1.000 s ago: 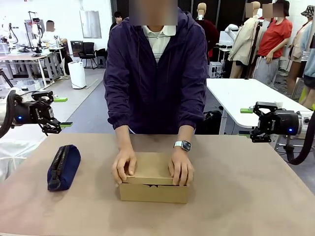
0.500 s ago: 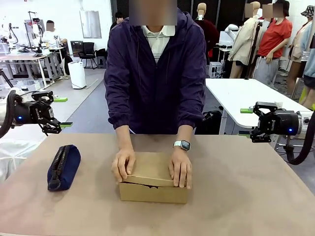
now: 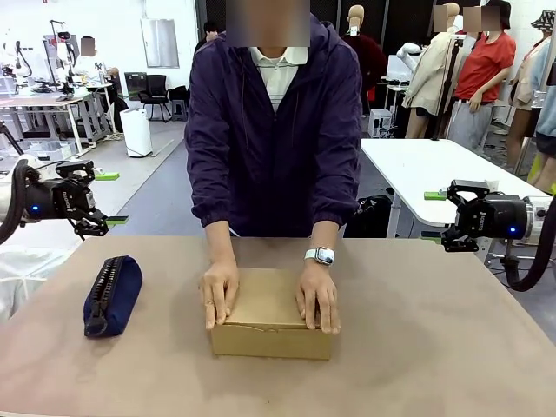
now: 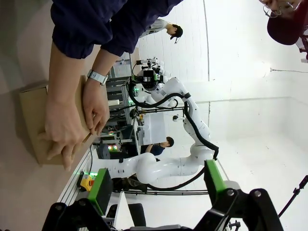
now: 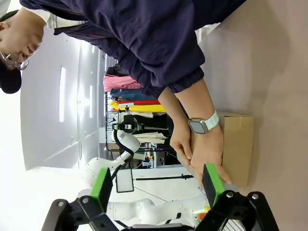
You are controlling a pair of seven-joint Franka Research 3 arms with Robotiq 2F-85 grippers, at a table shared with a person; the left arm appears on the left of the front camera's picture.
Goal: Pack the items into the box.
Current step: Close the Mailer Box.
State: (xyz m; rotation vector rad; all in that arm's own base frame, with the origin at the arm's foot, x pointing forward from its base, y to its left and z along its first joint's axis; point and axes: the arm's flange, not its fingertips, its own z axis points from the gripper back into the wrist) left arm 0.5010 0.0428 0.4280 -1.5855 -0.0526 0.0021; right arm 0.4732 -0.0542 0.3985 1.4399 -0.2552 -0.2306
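Note:
The brown cardboard box (image 3: 274, 328) sits at the table's middle with its flap lid down flat. The person's two hands (image 3: 219, 294) rest on the lid, one at each side. The items are hidden from view. My left gripper (image 3: 111, 198) hangs open above the table's left edge, well away from the box, nothing between its green pads. My right gripper (image 3: 433, 215) hovers open off the right side, also holding nothing. In the left wrist view the open left gripper (image 4: 158, 185) looks toward the box (image 4: 31, 120); in the right wrist view the open right gripper (image 5: 157, 185) faces the box (image 5: 238, 144).
A navy zippered pouch (image 3: 111, 295) lies on the left part of the table, below my left gripper. The person stands at the far edge, forearms reaching over the table to the box. Bare tabletop spreads to the right of the box.
The box's lid went from slightly raised at the front to fully down, pressed by the person's hands. Both arms stayed still.

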